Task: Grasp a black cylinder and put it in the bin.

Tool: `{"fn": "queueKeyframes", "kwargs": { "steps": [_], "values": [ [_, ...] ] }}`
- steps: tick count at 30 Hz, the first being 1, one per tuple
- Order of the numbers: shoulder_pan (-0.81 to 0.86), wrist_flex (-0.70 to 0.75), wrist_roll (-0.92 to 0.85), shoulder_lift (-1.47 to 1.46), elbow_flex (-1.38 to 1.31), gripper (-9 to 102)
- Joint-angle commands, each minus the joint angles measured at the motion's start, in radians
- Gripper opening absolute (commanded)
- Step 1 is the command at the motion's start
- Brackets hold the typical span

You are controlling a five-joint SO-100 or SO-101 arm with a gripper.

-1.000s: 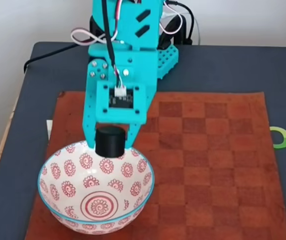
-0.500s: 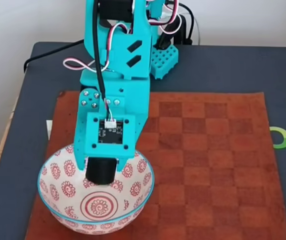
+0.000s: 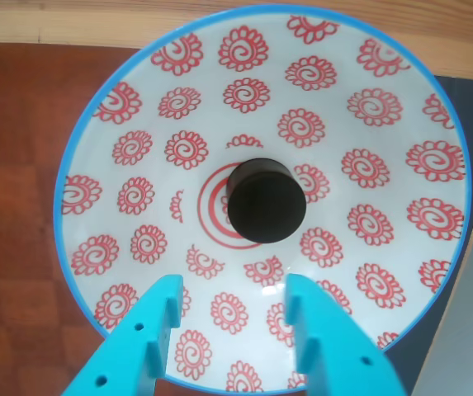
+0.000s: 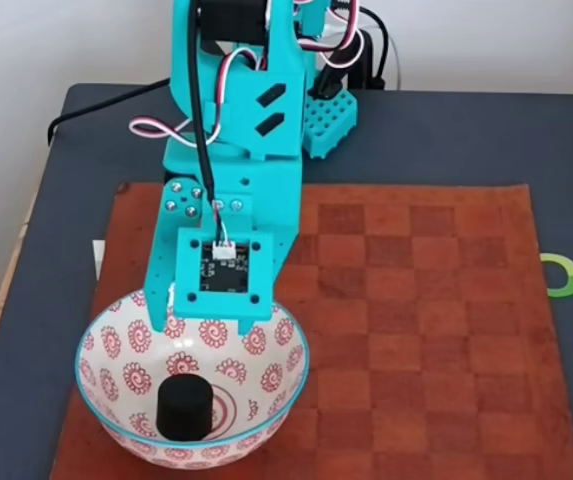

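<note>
In the other view, looking straight down, the cylinder (image 3: 267,200) sits inside the bin (image 3: 401,124), on the red ring pattern at the bowl's centre and slightly right of it. Its flat black top faces the camera and nothing touches it. The gripper (image 3: 230,307) enters from the bottom edge, its two teal fingers (image 3: 160,318) spread wide and holding nothing, with patterned bowl showing between them. The tips hang over the near inside wall of the bin, apart from the cylinder. The bin's blue rim runs all round; beneath it lie a reddish-brown mat (image 3: 13,190) on the left and a pale wooden strip (image 3: 71,23) along the top.

In the fixed view, the bin (image 4: 116,330) stands at the near left corner of a brown checkered mat (image 4: 416,330), which covers most of a dark tabletop (image 4: 466,130). The cylinder (image 4: 187,406) stands upright in the bowl's bottom, toward the near wall, on the ring centre. The teal arm (image 4: 231,150) reaches from the far edge of the tabletop and leans over the bin's far rim; its wrist block (image 4: 218,272) with a small dark board hides the fingers, so the spread cannot be read here. White and red wires (image 4: 171,128) loop at the arm's left side, and a black cable (image 4: 86,112) trails toward the far left corner. A green ring (image 4: 566,275) lies at the right edge of the tabletop, just beside the mat.
</note>
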Motion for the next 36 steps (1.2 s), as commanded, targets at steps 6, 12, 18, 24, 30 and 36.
{"fn": "queueKeyframes", "kwargs": {
  "steps": [6, 12, 18, 24, 30, 36],
  "values": [
    [-0.054, 0.040, 0.012, 0.153, -0.026, 3],
    [-0.080, 0.094, 0.026, 0.268, -0.025, 0],
    [-0.107, 0.225, 0.041, 0.350, -0.025, 0],
    [-0.169, 0.230, 0.041, 0.413, -0.023, 0],
    [-0.244, 0.232, 0.041, 0.495, -0.021, 0],
    [-0.298, 0.230, 0.044, 0.623, 0.126, 0]
  ]
}}
